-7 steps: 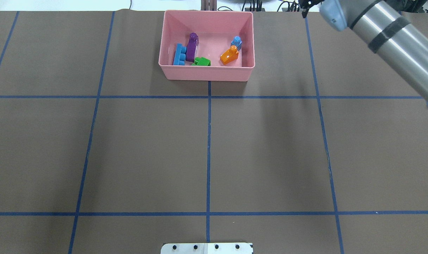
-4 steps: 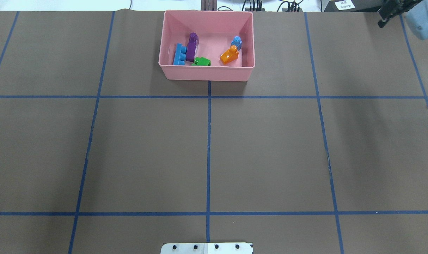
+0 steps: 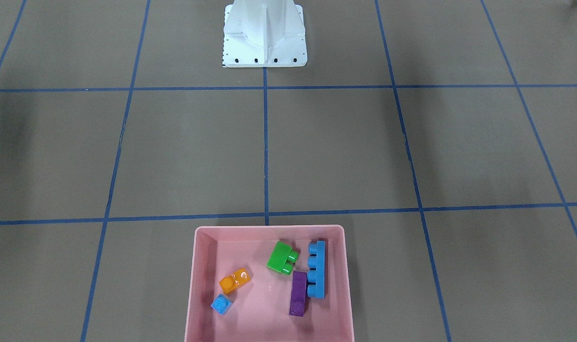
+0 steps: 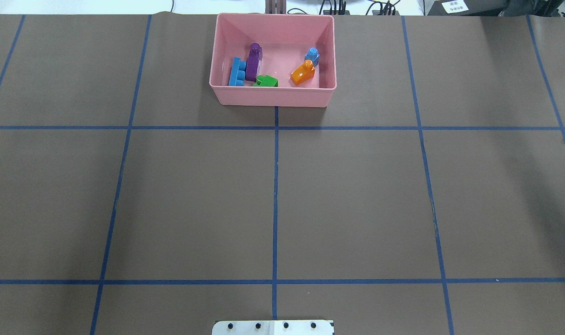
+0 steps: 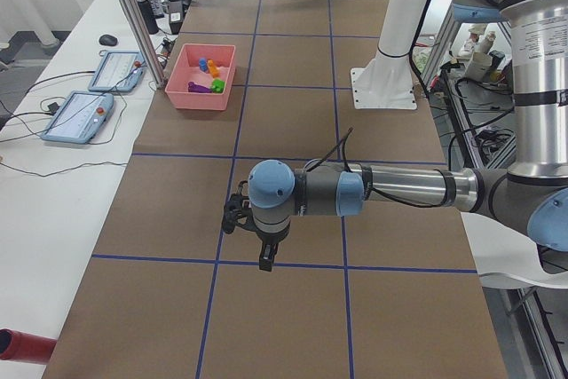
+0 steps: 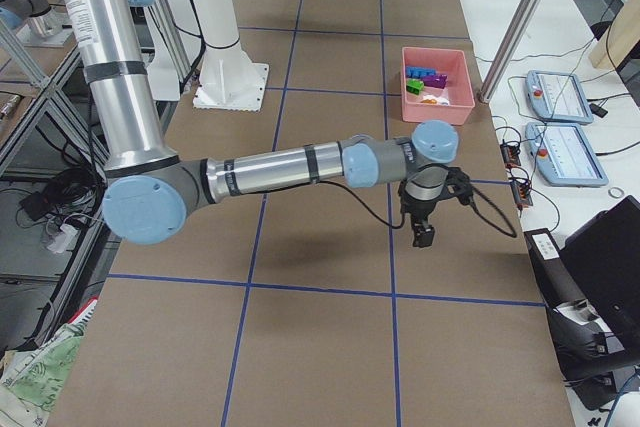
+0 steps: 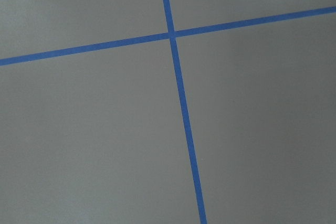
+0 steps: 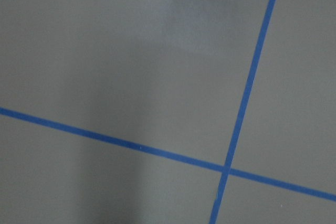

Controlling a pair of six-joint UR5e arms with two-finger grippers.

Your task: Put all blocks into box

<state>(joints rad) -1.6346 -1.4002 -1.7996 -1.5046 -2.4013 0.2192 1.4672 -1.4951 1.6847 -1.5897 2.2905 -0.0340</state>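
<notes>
Overhead exterior: blocks (image 4: 252,65) w/in box (image 4: 273,97) by far table (image 4: 357,195) edge.

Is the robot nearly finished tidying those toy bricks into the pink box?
It looks finished. All five lie inside the box: orange brick, small blue cube, long blue brick, purple brick, green brick. No brick shows outside it. The left gripper and right gripper hang over the table, far from the box; whether they are open, I cannot tell. Nothing seems left.
</notes>
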